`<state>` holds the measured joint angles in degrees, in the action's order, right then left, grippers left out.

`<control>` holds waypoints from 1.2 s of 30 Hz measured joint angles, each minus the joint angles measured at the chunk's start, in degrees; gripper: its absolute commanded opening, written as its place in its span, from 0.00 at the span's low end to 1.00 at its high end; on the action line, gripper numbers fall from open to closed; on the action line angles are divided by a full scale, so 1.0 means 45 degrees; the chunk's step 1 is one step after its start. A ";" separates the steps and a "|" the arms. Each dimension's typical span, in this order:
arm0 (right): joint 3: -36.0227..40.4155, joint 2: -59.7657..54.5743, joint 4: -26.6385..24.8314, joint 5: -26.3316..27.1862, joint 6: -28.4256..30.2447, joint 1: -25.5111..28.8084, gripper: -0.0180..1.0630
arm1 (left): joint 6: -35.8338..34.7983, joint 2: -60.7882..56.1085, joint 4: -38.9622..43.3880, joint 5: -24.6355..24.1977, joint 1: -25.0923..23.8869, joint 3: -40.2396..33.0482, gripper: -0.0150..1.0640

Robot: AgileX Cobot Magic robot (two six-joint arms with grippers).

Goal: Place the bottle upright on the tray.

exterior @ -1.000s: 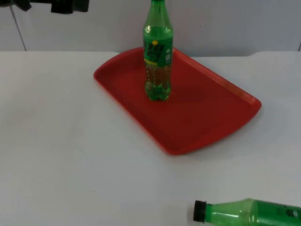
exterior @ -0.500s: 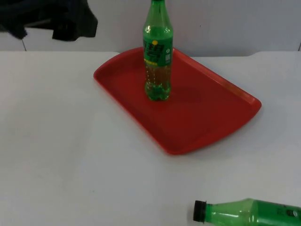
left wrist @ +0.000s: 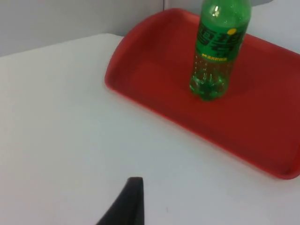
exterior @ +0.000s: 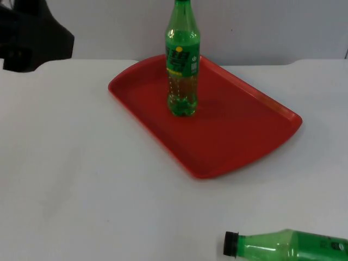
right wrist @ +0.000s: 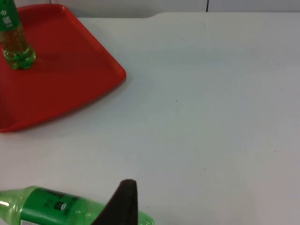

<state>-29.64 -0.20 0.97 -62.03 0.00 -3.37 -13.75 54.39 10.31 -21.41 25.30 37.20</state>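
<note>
White worktop (exterior: 81, 179), grey wall behind. Top view: red tray (exterior: 234, 136) carries upright green bottle (exterior: 182, 65); second green bottle (exterior: 288, 246) lies on worktop near front edge, black cap pointing left, well apart from tray. Left arm (exterior: 30, 38) at upper left corner.

Left wrist view: left end effector fingertip (left wrist: 126, 201) above bare worktop, spread unclear.

Right wrist view: right end effector fingertip (right wrist: 123, 200) well above lying bottle, spread unclear.

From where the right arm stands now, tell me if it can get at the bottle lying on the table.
Probably yes. The lying green bottle rests on bare white table well below the right gripper's fingertip, apart from the red tray, with nothing between.
</note>
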 measured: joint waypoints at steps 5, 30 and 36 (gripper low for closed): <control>0.0000 0.0000 0.0000 0.0000 0.0000 0.0000 0.99 | 0.0055 -0.1550 0.0000 -0.0765 0.0000 -0.0417 0.99; 0.0000 0.0000 0.0000 0.0000 0.0000 0.0000 0.99 | 0.1442 -0.8538 -0.0434 -0.6666 0.0000 -0.0558 0.99; 0.0000 0.0000 0.0000 0.0000 0.0000 0.0000 0.99 | 0.1858 -0.9398 -0.0781 -0.7210 0.0000 -0.0558 0.99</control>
<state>-29.64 -0.20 0.97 -62.03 0.00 -3.37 -5.39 12.10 6.80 -53.86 25.30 34.69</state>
